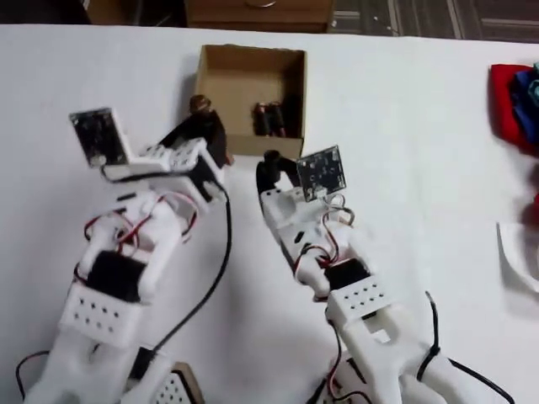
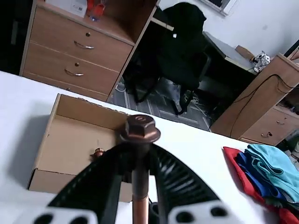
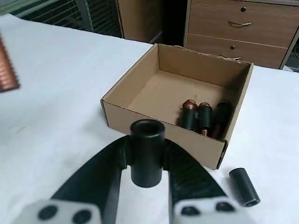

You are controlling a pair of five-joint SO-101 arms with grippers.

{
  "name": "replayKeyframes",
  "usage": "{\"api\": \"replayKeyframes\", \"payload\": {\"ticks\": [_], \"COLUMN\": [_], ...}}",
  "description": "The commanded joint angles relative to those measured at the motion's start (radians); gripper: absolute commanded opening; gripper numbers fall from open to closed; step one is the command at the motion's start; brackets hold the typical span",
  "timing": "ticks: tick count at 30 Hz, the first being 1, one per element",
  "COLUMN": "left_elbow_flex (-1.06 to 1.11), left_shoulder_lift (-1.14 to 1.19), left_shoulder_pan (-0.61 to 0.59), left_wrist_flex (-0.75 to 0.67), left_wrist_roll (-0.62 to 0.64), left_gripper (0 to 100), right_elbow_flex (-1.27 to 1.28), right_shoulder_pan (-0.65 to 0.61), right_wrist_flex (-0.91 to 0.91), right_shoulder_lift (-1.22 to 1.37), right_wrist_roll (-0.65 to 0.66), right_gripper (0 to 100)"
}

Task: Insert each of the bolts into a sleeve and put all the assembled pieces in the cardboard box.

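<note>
My left gripper [image 1: 204, 126] [image 2: 139, 156] is shut on a copper bolt [image 1: 200, 105] [image 2: 139, 133], held upright with its hex head on top, at the near left corner of the cardboard box [image 1: 253, 84] [image 2: 70, 140] [image 3: 140, 100]. My right gripper [image 1: 271, 172] [image 3: 147, 161] is shut on a black sleeve [image 1: 271, 162] [image 3: 147, 149], upright with its bore facing up, just in front of the box's near wall. Several assembled pieces [image 1: 269, 118] [image 3: 203, 115] lie inside the box. A loose black sleeve [image 3: 244, 186] lies on the table beside the right gripper. The bolt's thread [image 3: 7, 65] shows off to one side in the right wrist view.
Red and blue cloth [image 1: 515, 93] [image 2: 264, 175] is piled at the table's right edge, with a white object [image 1: 518, 252] nearer the front. Wooden drawers [image 2: 74, 46] [image 3: 233, 28] and a black chair [image 2: 180, 51] stand beyond the far edge. Cables trail between the arms.
</note>
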Motion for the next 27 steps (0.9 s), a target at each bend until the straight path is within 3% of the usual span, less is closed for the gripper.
{"api": "replayKeyframes", "payload": {"ticks": [1,7,14,27], "left_elbow_flex": [-0.14,-0.214,-0.22,-0.338], "left_shoulder_lift": [0.103,0.232,0.288,0.295], "left_shoulder_pan": [0.04,0.118,0.115,0.124], "left_wrist_flex": [-0.02,-0.02,-0.026,-0.02], "left_wrist_roll": [0.006,0.005,0.003,0.003], "left_gripper": [3,3,3,3], "right_elbow_flex": [-0.009,-0.003,-0.005,0.012], "right_shoulder_pan": [-0.01,-0.053,-0.053,-0.054], "right_wrist_flex": [-0.022,-0.015,0.099,0.107], "right_shoulder_lift": [-0.039,-0.117,-0.262,-0.271], "right_wrist_roll": [-0.015,-0.014,-0.012,-0.012], "right_gripper": [2.2,2.2,2.2,2.2]}}
